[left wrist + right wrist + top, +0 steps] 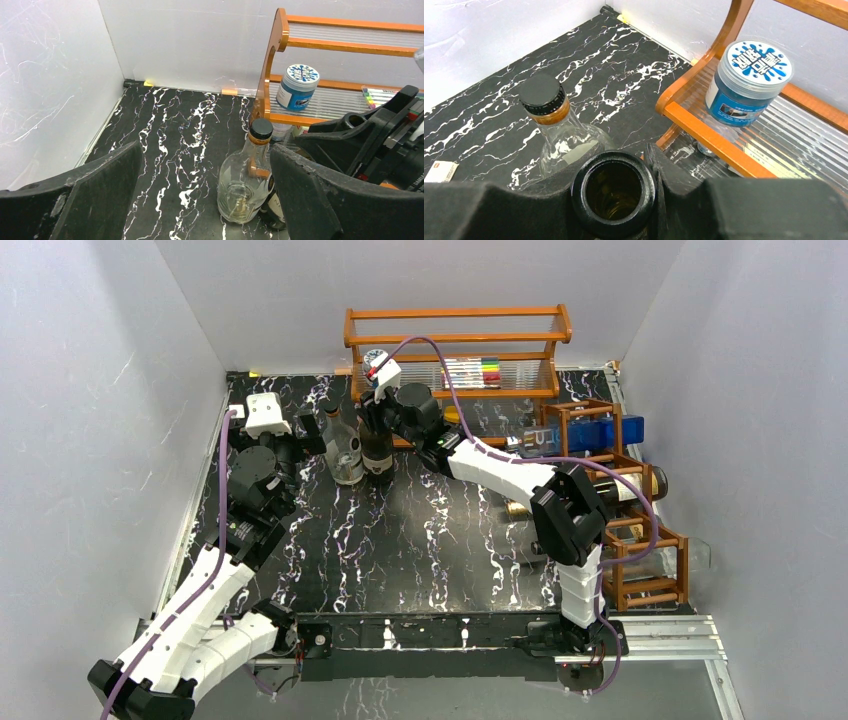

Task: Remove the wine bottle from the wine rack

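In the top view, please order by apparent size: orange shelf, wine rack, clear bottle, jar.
1-2. The orange shelf and the wine rack: about alike, rack partly hidden, so unranked.
3. The clear bottle.
4. The jar, mostly hidden.

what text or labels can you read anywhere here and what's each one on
jar lid: stylised white characters, cannot make them out
jar label: too small to read
blue box in the wine rack: white lettering, blurred
small card: too small to read
Nothing here reads clearly enough to quote.
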You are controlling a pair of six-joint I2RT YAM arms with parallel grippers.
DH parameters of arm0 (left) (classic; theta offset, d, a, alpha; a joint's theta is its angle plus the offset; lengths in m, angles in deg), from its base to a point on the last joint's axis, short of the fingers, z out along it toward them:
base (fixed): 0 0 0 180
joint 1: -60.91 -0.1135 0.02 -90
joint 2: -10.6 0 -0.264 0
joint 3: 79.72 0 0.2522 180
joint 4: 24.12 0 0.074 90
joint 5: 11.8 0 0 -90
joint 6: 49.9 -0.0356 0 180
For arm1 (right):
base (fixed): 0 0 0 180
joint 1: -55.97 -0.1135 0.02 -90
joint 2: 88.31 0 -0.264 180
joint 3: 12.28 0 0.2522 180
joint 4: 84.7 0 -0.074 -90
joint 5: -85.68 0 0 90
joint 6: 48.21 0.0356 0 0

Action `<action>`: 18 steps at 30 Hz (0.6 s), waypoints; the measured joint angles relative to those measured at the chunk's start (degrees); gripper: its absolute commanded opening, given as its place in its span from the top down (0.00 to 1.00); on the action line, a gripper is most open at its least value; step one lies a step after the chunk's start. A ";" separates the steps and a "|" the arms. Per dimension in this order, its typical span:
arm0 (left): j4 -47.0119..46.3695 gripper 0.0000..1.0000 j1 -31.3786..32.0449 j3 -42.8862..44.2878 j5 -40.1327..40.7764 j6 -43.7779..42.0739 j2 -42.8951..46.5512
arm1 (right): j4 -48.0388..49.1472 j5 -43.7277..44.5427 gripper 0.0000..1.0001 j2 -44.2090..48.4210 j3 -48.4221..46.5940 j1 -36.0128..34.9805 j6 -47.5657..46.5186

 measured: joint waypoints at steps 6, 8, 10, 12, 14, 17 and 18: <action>0.11 0.02 0.00 0.00 -0.13 0.20 -0.33 | -0.85 0.31 0.37 -1.51 -2.16 -0.39 -0.61; 0.13 0.02 0.00 0.00 -0.24 0.24 -0.33 | -0.85 0.39 0.29 -1.70 -2.97 -0.39 -0.35; 0.15 0.02 0.00 0.00 -0.28 0.35 -0.33 | -0.94 0.68 0.17 -1.70 -3.89 -0.39 -0.39; 0.15 0.02 0.00 0.00 -0.31 0.39 -0.33 | -1.44 0.98 0.03 -1.70 -4.96 -0.39 -0.35; 0.15 0.02 0.00 0.00 -0.35 0.39 -0.33 | -2.45 1.18 0.02 -1.44 -5.88 -0.39 -0.46; 0.17 0.02 -0.04 0.00 -0.55 0.44 -0.33 | -5.27 1.14 0.02 0.07 -6.01 -0.39 -1.07; 0.17 0.02 -0.04 0.00 -0.59 0.46 -0.33 | -6.60 1.14 0.02 1.03 -5.95 -0.42 -1.27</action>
